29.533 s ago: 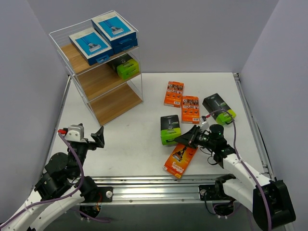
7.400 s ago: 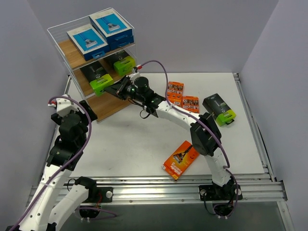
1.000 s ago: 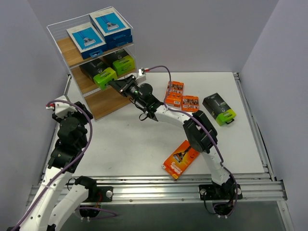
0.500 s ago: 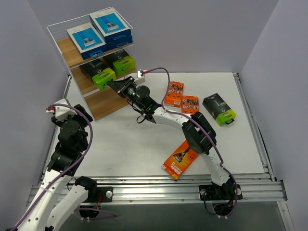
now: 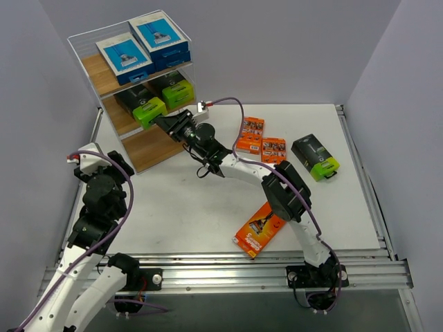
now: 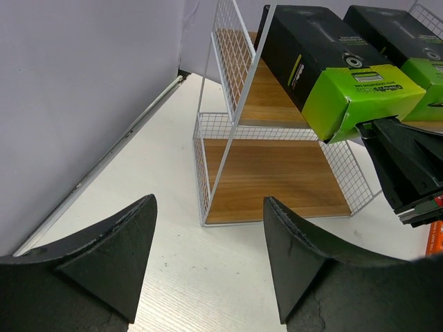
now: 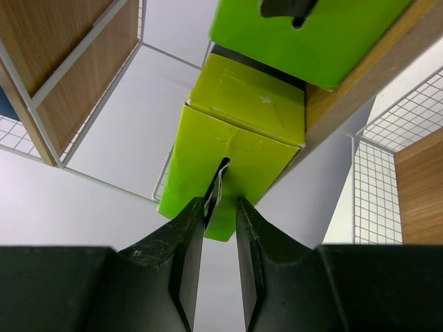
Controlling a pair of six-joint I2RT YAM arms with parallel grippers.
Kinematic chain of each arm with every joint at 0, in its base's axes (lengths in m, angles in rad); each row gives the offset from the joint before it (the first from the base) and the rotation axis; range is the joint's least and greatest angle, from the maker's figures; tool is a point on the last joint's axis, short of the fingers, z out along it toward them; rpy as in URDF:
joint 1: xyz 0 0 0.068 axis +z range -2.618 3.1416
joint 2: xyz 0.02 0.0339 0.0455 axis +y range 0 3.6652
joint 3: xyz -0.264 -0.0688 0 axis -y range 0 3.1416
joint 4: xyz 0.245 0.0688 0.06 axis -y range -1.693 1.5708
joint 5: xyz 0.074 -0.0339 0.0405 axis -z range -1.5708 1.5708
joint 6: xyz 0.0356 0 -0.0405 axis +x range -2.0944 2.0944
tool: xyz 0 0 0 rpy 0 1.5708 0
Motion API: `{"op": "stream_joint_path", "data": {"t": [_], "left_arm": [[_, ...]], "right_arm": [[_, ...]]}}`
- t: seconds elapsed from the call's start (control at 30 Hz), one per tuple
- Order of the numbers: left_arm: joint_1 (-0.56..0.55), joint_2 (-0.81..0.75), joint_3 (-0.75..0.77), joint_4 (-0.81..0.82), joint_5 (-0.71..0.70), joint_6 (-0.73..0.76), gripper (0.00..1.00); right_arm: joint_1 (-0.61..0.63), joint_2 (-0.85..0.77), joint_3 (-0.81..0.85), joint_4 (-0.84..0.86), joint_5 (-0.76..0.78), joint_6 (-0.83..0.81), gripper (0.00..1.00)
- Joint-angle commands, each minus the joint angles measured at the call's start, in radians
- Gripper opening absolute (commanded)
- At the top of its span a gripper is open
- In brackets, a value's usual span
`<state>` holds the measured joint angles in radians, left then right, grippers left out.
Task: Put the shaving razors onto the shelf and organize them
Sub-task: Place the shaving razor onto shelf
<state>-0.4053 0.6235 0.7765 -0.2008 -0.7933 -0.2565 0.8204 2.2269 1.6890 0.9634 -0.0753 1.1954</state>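
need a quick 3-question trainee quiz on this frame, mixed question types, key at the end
1. Count: how many razor packs lie on the table, off the shelf?
2. True or false: the shelf's bottom board holds a pack.
3. Which pack is at the tip of the right pincer?
A) a blue one on the top tier
B) the front black-and-green pack on the middle tier
C) an orange one on the table
Key: 1) four; 2) false; 3) B
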Motion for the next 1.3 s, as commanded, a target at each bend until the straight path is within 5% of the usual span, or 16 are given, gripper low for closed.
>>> {"op": "stream_joint_path", "data": {"t": [0.0, 0.97, 1.27], "left_arm": [[-0.007, -0.010, -0.005, 0.037, -0.009, 0.016, 0.72], [-0.026, -0.024, -0.011, 0.035, 0.002, 0.028, 0.72], [-0.032, -0.028, -0.011, 0.034, 0.003, 0.031, 0.72]], "right_arm": [[0.013, -0.012, 0.066, 0.018, -0.014, -0.017, 0.22], [0.019, 0.077, 0.238, -0.123, -0.046, 0.046, 0.20], [0.006, 0.077, 0.256, -0.131, -0.055, 0.069, 0.00]]}}
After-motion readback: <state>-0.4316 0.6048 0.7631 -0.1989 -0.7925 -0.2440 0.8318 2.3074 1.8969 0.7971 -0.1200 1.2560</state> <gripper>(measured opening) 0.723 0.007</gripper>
